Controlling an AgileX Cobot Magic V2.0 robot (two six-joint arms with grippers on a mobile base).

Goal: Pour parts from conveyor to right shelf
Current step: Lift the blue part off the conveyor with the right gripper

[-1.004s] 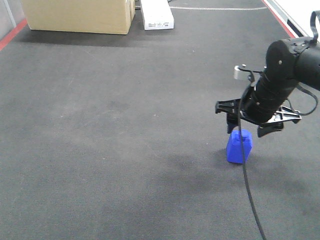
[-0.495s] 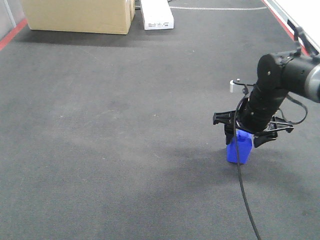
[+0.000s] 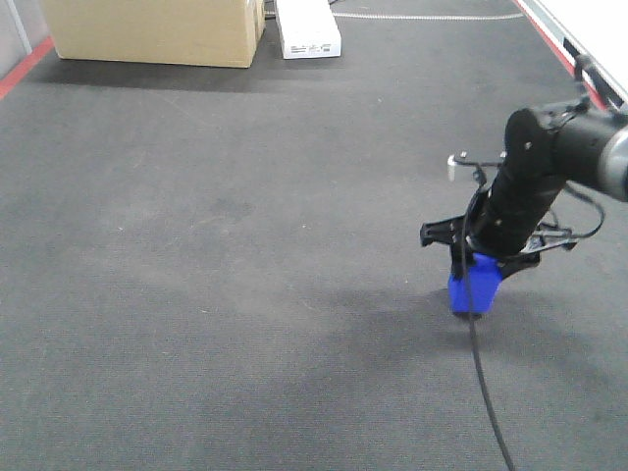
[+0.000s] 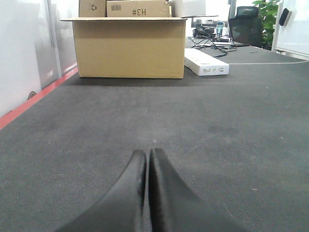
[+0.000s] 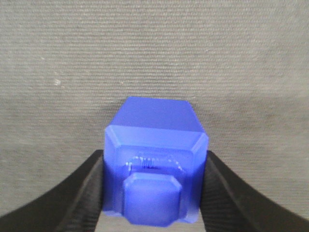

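Front view: the right gripper (image 3: 475, 267) is just above the conveyor belt (image 3: 245, 245), its fingers straddling the blue block (image 3: 470, 294), which is held just off the felt over on the right side.

Left wrist: the left gripper (image 4: 146, 157) is well above the belt, fingers pressed together, nothing between them. A cardboard box (image 4: 129, 47) and a white carton (image 4: 206, 63) sit well beyond.

Right wrist: both black fingers (image 5: 91, 186) touch the block's sides. It's clamped, stud facing the camera.

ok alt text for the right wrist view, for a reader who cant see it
A small blue block, its stud facing the camera, is clamped low in the frame between the two black fingers of the right gripper. Dark grey conveyor belt fills the rest.
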